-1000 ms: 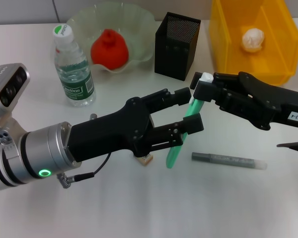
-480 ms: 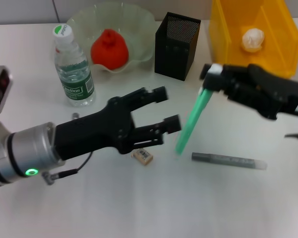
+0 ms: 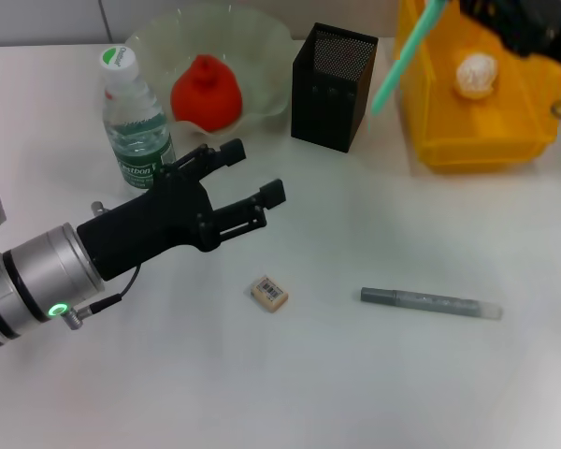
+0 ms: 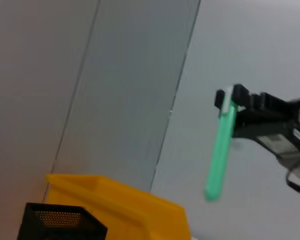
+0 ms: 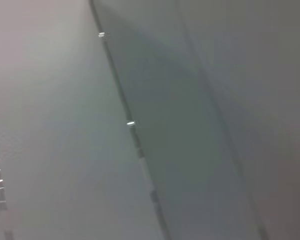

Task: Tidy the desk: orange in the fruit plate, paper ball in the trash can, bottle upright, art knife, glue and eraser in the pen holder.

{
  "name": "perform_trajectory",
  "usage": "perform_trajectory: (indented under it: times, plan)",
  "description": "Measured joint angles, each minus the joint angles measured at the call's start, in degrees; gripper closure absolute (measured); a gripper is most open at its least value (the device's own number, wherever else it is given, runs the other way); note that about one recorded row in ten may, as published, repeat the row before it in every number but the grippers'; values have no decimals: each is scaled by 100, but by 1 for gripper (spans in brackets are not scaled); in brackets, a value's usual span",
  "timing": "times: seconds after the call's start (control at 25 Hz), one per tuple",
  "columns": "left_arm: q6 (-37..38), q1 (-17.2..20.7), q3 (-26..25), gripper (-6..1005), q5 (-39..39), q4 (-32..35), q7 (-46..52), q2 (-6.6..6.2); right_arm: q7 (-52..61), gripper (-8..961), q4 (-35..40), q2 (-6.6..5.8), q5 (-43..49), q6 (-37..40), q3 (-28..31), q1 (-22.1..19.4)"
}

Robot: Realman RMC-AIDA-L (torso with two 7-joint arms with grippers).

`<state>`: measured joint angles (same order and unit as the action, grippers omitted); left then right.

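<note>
Lifted clear since half a second ago, my right gripper (image 4: 229, 102) pinches the green art knife (image 3: 407, 58) at its top, blade end slanting toward seven o'clock above the pen holder (image 3: 333, 86) and trash can (image 3: 486, 122). My left gripper (image 3: 246, 173), pulled back, hangs open near the bottle (image 3: 136, 126).
</note>
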<state>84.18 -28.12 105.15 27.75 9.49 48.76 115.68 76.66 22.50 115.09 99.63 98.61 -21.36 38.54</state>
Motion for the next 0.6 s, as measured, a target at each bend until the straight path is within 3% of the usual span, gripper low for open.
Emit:
perform_trajectory:
  times: [0.28, 0.6]
  plan:
    - [-203, 10, -30, 139, -13, 0, -56, 32, -50, 718, 99, 49, -370, -1133, -27, 261]
    - [-307, 35, -34, 139, 11, 0, -135, 111, -443, 701, 36, 295, -364, -2271, -66, 621]
